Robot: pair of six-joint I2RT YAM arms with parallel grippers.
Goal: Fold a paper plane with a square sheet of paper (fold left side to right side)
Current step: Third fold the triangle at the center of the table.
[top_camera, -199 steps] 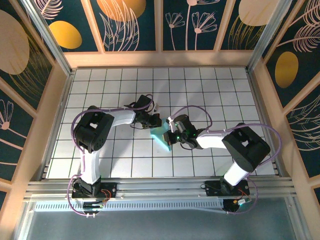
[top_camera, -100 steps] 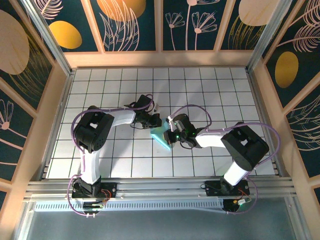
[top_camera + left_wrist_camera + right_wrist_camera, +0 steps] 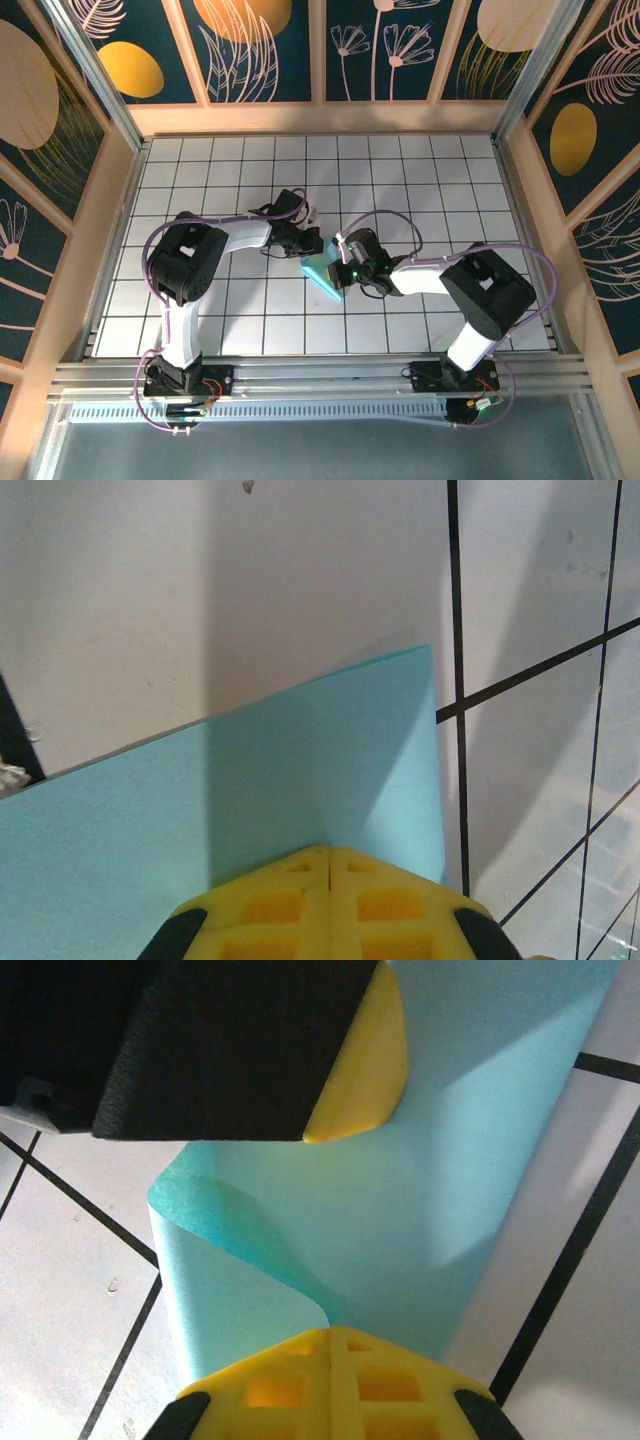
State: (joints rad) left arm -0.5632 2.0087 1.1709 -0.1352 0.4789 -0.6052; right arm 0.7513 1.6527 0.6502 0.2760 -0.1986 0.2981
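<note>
The square sheet of paper [image 3: 324,272] is light cyan and lies partly folded on the tiled table between the two arms. In the left wrist view my left gripper [image 3: 330,849] is shut, its yellow tips pressed down on the flat paper [image 3: 250,780] near one corner. In the right wrist view my right gripper [image 3: 330,1330] is shut too, its tips resting on the paper [image 3: 470,1160]. There a flap curls over in a loose roll at the left. The left gripper's yellow fingertip [image 3: 365,1070] presses on the sheet's far part. From above, the left gripper [image 3: 308,243] and right gripper [image 3: 340,263] meet over the sheet.
The white gridded table [image 3: 420,180] is walled by wooden panels [image 3: 320,118] at the back and sides. An aluminium rail [image 3: 320,378] with both arm bases runs along the near edge. Cables loop over each arm.
The right arm's elbow has crept slightly to the left. The paper and both grippers stay where they were.
</note>
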